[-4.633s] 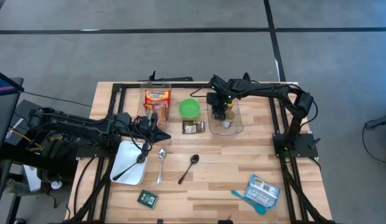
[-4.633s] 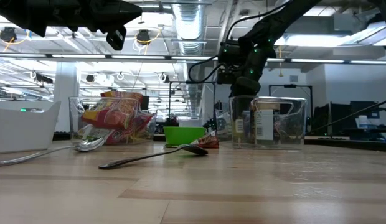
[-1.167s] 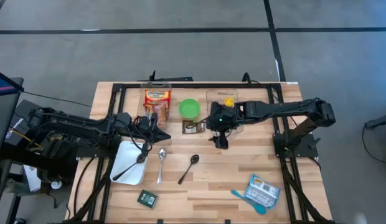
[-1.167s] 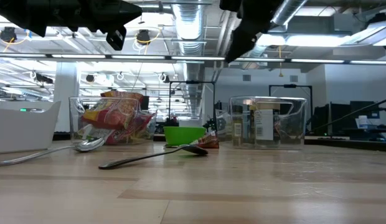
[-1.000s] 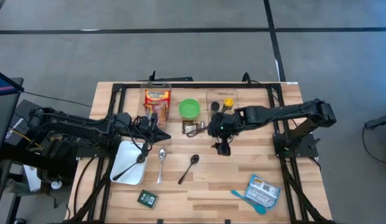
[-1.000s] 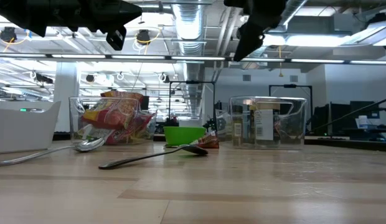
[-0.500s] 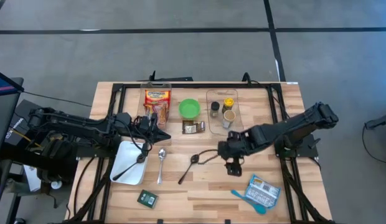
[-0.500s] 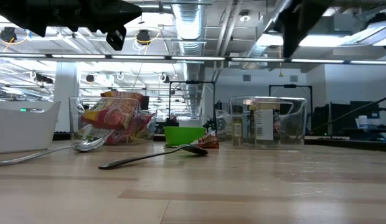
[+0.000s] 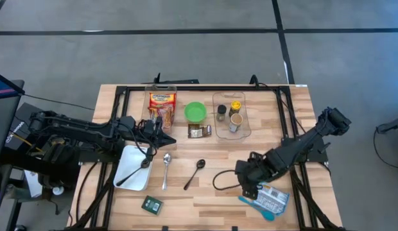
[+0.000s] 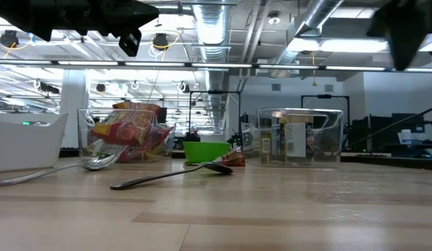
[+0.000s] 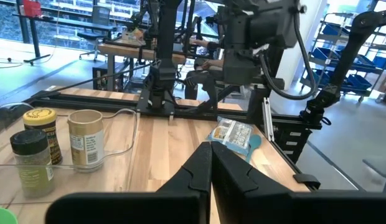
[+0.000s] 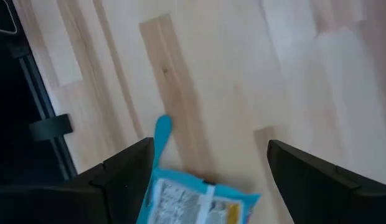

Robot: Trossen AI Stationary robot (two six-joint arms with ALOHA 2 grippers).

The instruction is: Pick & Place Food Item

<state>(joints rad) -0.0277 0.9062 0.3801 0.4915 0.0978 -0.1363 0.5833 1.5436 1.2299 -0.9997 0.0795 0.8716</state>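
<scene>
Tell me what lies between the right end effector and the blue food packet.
The teal spoon's handle: the right wrist view shows it between the open right end effector and the blue food packet.

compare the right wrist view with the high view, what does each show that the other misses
Only the right wrist view: a close look past the open right hand at the blue packet's printed face.

Only the high view: the whole table, the left hand shut by the white tray, the green bowl, two spoons, and the clear bin of jars.

Both: the blue packet, with the right hand above it.
</scene>
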